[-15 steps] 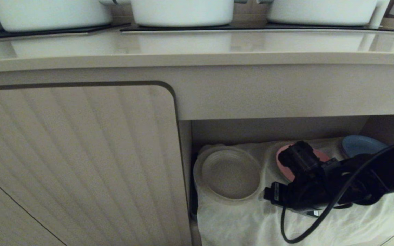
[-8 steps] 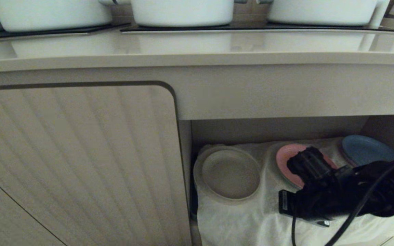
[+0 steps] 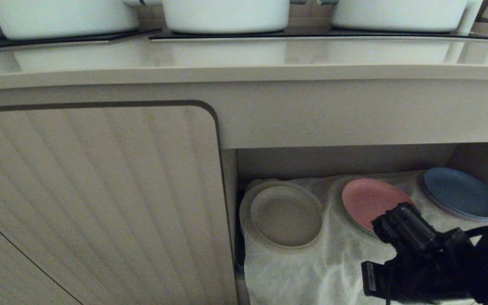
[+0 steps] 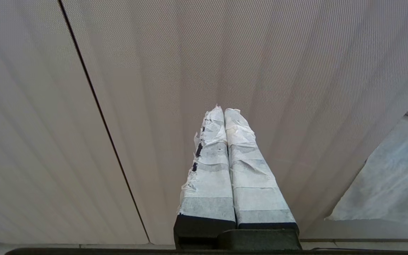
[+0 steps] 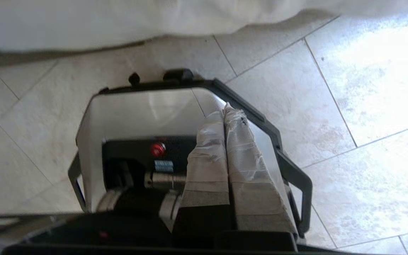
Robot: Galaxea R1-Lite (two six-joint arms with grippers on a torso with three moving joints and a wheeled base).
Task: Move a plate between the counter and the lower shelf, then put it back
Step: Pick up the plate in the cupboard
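From my head, the counter (image 3: 244,59) overhangs the lower shelf (image 3: 311,275), where the plate (image 3: 285,216) lies at its left end. My left gripper (image 4: 224,112) is pressed together. My right gripper (image 5: 226,108) is pressed together, empty.

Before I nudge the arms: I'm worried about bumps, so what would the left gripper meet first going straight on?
Most likely the ribbed cabinet door: the shut left gripper points squarely at it with nothing between, though how near is unclear.
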